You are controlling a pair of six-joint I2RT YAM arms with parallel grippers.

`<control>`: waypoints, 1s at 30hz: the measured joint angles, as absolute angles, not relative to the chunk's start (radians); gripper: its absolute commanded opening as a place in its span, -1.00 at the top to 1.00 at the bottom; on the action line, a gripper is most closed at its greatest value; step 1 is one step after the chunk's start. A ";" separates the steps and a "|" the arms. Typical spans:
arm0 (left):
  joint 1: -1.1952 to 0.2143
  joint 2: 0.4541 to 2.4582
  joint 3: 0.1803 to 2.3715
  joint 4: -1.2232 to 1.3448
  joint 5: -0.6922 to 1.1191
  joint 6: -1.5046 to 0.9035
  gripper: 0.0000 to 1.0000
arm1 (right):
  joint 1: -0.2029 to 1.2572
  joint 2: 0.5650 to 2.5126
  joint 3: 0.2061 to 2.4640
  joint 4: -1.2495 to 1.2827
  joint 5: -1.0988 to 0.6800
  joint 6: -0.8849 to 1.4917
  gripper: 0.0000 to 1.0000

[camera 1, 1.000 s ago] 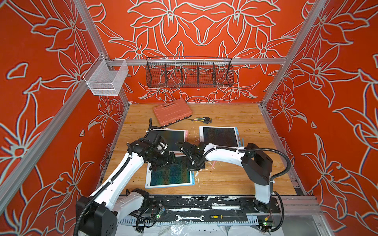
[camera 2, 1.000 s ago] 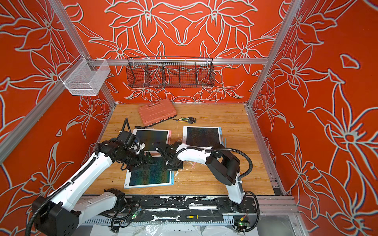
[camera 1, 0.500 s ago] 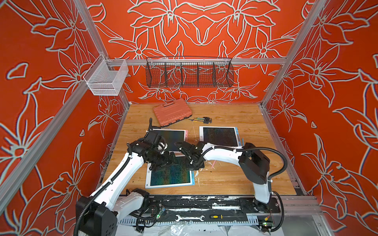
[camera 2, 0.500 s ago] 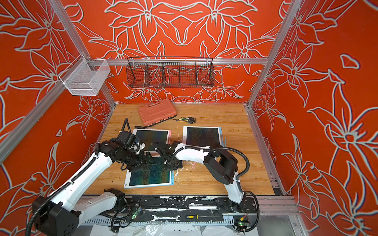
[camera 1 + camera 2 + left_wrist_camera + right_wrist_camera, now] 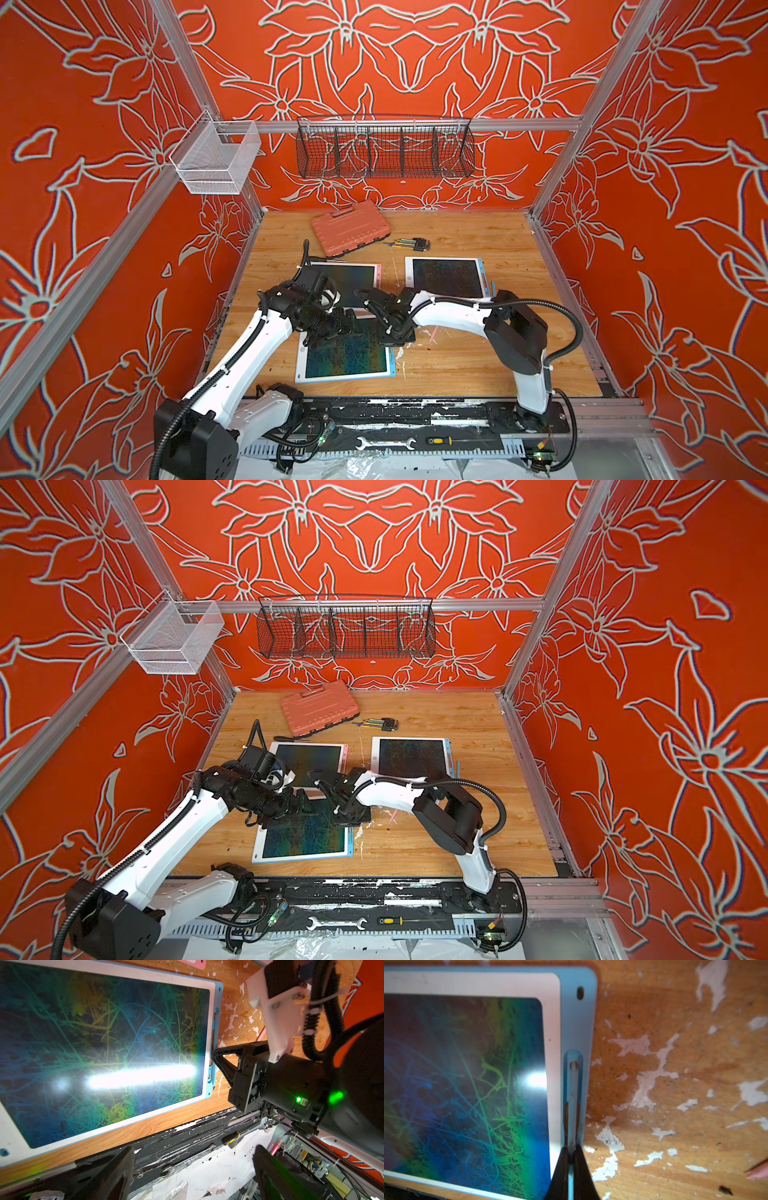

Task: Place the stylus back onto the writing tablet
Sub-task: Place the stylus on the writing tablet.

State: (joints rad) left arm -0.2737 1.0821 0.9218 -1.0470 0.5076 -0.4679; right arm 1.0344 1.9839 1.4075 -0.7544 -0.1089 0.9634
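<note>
Stylus (image 5: 573,1088), pale blue, lies along the groove in the blue side rim of the writing tablet (image 5: 553,1043) in the right wrist view. Its near end is pinched between the closed fingers of the right claw (image 5: 572,1153). The tip of a pink pen (image 5: 757,1173) shows at the frame's edge on the paint-flecked desk (image 5: 675,1012). Seen from the left wrist, the left claw (image 5: 193,1167) hangs wide open with nothing between its fingers, and the right claw's tips touch the tablet's blue rim. In both top views the two arms meet over the nearest of three tablets. The right claw (image 5: 394,337) is at its right edge and the left claw (image 5: 343,328) is above its far-left part. An orange tool case (image 5: 349,232) sits at the back.
</note>
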 measured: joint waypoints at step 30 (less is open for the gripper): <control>-0.274 1.082 0.922 -1.047 0.510 -0.464 -0.74 | 1.035 1.990 1.417 -0.758 -0.108 0.970 0.77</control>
